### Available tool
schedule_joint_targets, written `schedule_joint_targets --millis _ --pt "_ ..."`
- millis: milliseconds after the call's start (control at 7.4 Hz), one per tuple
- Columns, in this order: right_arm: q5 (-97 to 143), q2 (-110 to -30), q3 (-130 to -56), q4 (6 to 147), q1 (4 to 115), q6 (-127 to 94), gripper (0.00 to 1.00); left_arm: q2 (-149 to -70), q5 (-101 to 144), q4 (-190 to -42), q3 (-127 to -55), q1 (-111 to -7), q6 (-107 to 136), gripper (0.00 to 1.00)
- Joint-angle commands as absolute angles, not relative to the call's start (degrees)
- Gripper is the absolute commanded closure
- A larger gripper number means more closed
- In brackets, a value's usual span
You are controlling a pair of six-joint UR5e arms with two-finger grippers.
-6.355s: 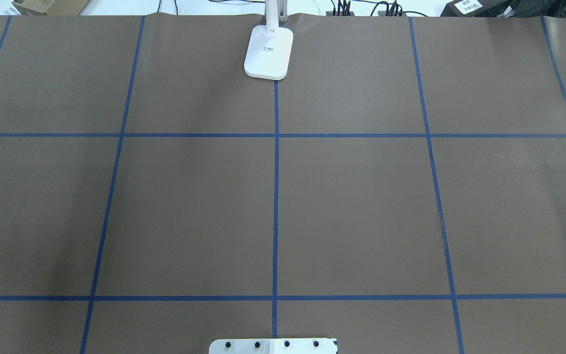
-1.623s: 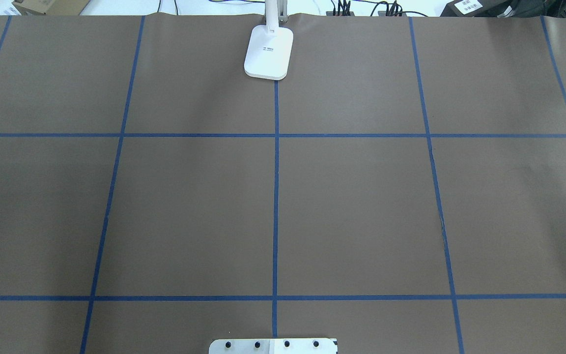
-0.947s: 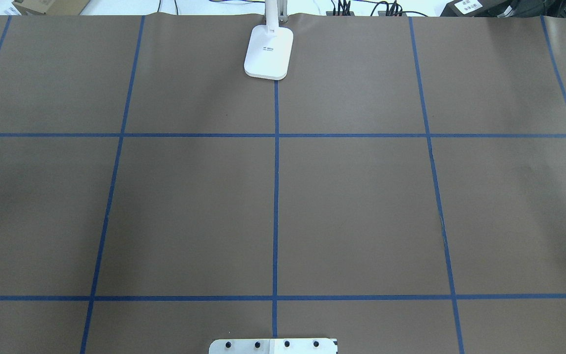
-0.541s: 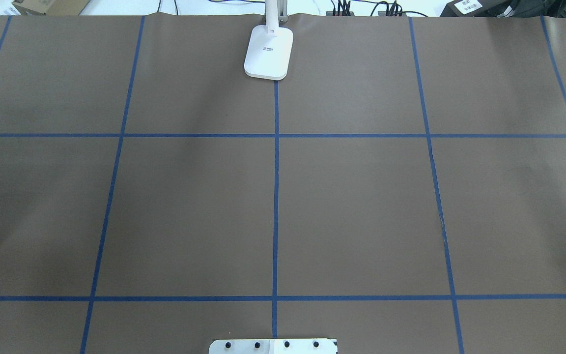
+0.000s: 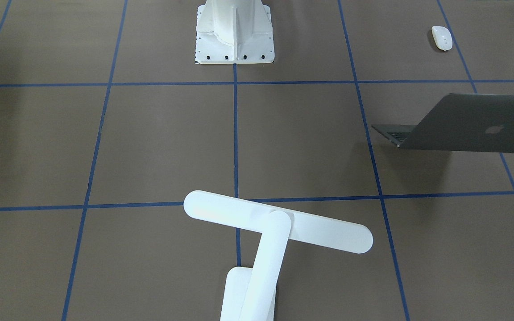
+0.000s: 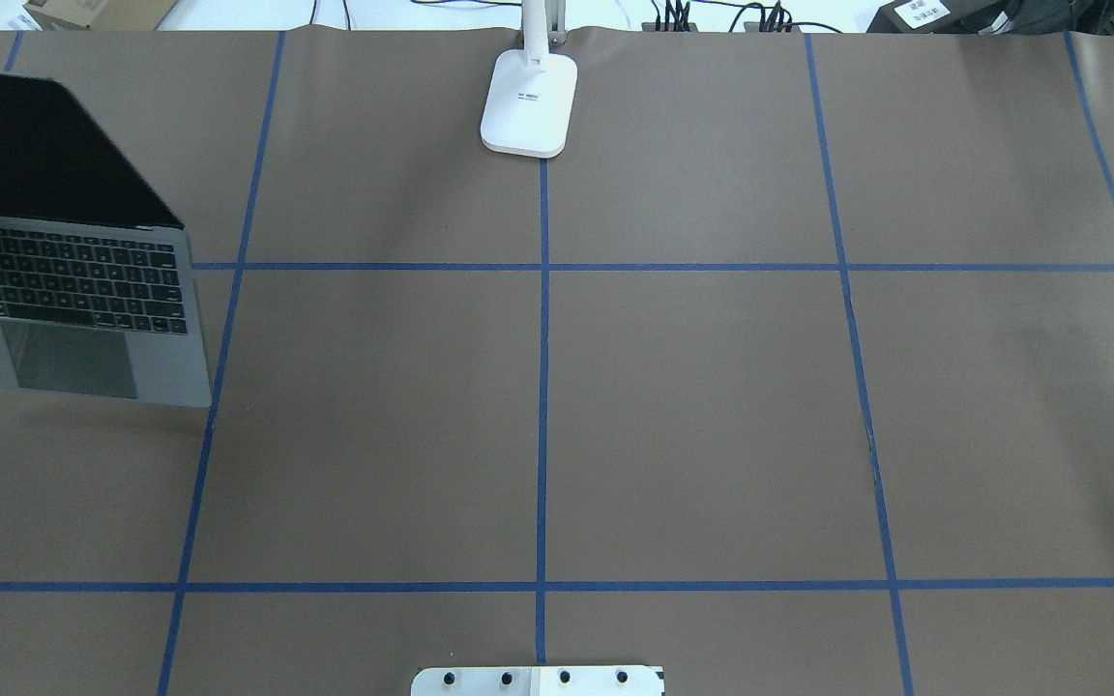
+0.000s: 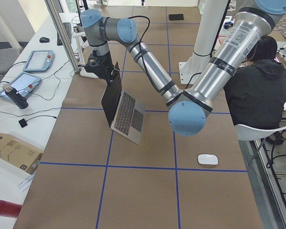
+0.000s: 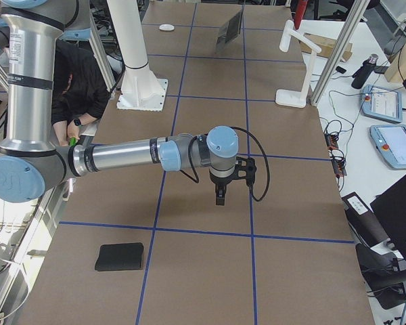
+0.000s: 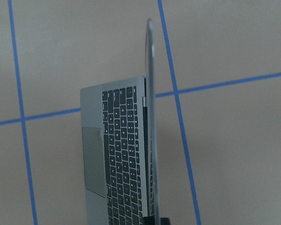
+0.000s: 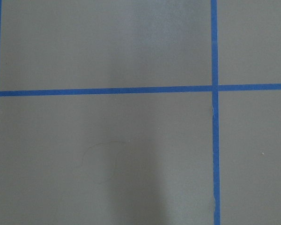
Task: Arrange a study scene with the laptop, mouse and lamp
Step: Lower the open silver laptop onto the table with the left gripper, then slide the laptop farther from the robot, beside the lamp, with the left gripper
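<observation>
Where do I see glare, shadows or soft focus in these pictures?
Exterior front-facing: the lamp is blown out to flat white, and the laptop throws a soft shadow on the table. Overhead exterior: its screen is plain black, without glare. Right wrist-mounted: a faint shadow band, slightly soft tape lines.

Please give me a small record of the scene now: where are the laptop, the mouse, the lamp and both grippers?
laptop: open, tilted, on the left side of the table
left gripper: grips the top edge of the laptop's screen
mouse: on table, left side, apart from laptop
lamp: stands at far edge, middle
right gripper: over bare table, points down, nothing seen in it; open or shut unclear
</observation>
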State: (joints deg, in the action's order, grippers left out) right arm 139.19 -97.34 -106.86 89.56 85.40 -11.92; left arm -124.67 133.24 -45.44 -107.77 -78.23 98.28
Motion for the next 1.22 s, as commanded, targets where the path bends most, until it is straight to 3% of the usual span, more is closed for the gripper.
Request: schedule_joint_targets --millis 0,406,811,1082 --pt "139.4 -97.4 -107.1 89.7 85.3 -12.0 0.0 -131.5 136.1 -45.4 -105.3 -73.1 110.1 1.0" --pt "139.7 -97.6 -107.1 89.9 85.3 -12.0 0.0 -136.7 135.9 -45.4 -104.9 -62.3 121.9 1.0" --pt "139.9 -97.8 -107.1 89.9 85.3 -12.0 0.0 -145.0 135.3 -45.4 -95.7 -56.5 125.3 1.0" --pt "139.9 -97.8 -107.1 90.0 85.3 -12.0 0.0 -145.6 134.9 -46.2 -94.1 -55.9 125.5 1.0"
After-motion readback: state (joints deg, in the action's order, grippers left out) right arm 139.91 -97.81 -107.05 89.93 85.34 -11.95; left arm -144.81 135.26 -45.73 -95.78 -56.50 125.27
